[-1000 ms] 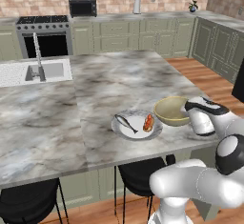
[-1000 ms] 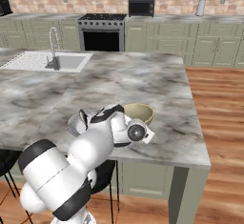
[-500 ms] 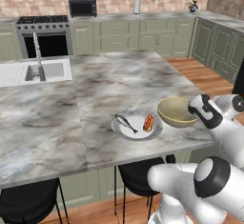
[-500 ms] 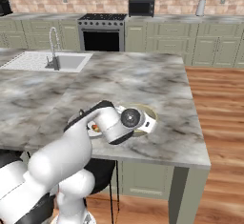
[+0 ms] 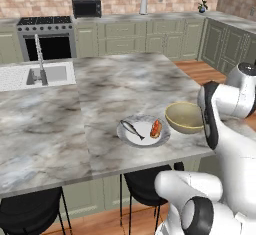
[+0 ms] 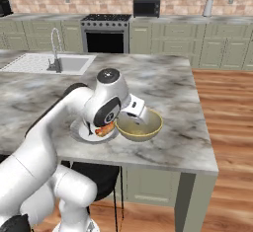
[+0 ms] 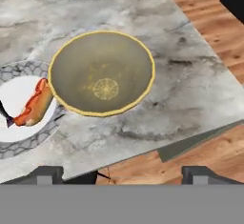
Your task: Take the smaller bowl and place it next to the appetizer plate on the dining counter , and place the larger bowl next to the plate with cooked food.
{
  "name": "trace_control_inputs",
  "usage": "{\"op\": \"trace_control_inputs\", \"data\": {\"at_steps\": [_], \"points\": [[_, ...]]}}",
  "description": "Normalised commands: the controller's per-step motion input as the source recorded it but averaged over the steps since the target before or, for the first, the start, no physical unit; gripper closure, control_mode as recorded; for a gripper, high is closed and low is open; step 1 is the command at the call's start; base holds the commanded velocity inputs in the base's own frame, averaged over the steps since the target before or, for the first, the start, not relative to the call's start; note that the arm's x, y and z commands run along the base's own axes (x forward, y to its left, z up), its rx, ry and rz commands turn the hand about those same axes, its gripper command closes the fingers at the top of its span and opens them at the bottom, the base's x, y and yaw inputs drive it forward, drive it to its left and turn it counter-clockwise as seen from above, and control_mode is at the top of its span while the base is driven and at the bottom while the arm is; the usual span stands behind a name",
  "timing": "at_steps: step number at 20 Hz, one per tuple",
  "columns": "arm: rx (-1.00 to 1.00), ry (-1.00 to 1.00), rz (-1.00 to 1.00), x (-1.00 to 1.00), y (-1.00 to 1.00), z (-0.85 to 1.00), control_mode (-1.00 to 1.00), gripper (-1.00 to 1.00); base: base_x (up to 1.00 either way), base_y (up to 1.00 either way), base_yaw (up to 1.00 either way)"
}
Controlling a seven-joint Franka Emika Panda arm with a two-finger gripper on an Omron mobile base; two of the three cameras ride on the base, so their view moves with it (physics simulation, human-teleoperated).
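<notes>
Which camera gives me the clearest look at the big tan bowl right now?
The hand view: the tan bowl sits centred and unblocked, with its whole yellow rim and inside visible beside the white plate. The left base view shows it smaller, partly behind the arm. In the right base view the arm covers part of its back rim.

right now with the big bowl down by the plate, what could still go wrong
1. The bowl sits close to the counter edge, and the arm is right beside it in both base views; a careless swing on the way out could nudge it off.
2. The bowl's rim looks like it touches or overlaps the plate; a bump could shove the plate and its food.
3. The gripper is open with nothing in it, raised well above the counter; it could clip the counter if it drops.
</notes>
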Motion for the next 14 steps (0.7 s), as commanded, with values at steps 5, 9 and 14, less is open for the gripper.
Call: {"op": "trace_control_inputs", "data": {"at_steps": [5,9,14], "points": [[-0.15,-0.02,0.3,-0.75,0.95,0.27,-1.0,-1.0,0.0,0.0,0.0],[-0.07,-0.18,0.2,-0.59,0.73,0.5,-1.0,-1.0,0.0,0.0,0.0],[-0.03,-0.24,0.18,-0.64,0.46,0.72,-1.0,-1.0,0.0,0.0,0.0]]}}
